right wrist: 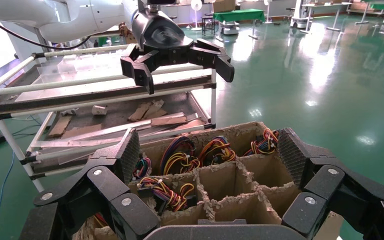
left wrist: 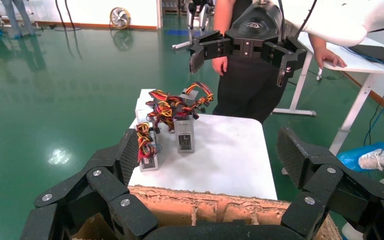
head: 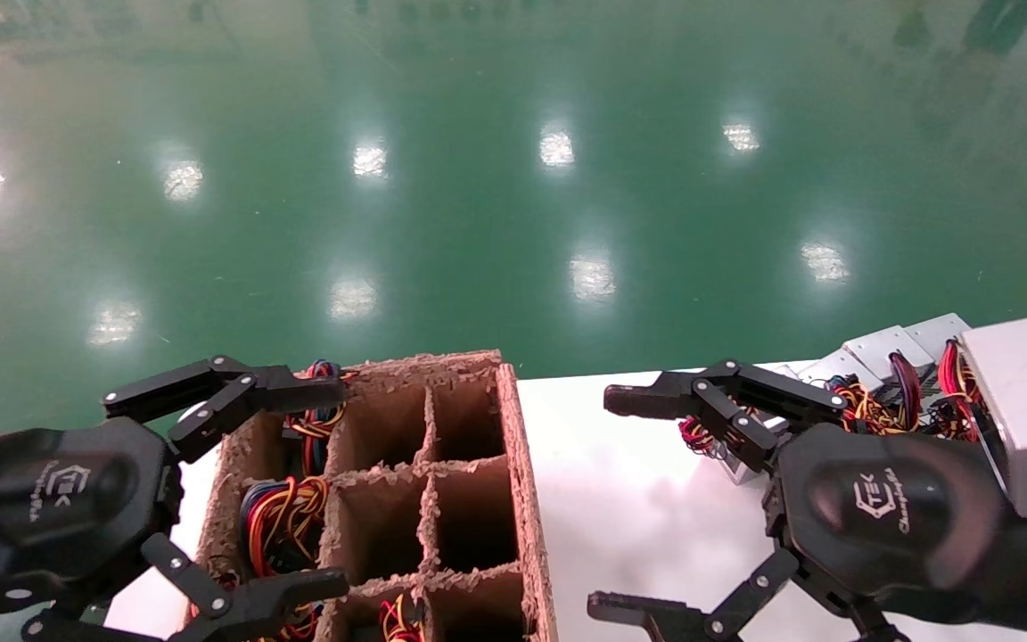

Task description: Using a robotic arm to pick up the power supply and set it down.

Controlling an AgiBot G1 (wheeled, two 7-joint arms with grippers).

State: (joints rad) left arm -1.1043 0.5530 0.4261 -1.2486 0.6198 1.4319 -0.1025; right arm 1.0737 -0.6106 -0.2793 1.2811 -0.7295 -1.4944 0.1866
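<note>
Several grey power supplies [head: 888, 348] with red, yellow and black wire bundles stand clustered at the right end of the white table [head: 647, 481]; two stand upright in the left wrist view [left wrist: 184, 136]. More wire bundles [head: 286, 517] fill the left cells of a divided cardboard box [head: 527, 499]. My left gripper [head: 335, 489] hangs open over those left cells, holding nothing. My right gripper [head: 607, 504] is open above the bare table, just left of the power supply cluster and apart from it. Each wrist view shows the other arm's open claw farther off.
Most middle and right cells of the box [right wrist: 240, 180] show no wires. A metal rack [right wrist: 105, 115] with cardboard scraps stands beyond the box. A person [left wrist: 250, 85] stands behind the table, beside a second white table [left wrist: 375, 55]. Green floor lies all around.
</note>
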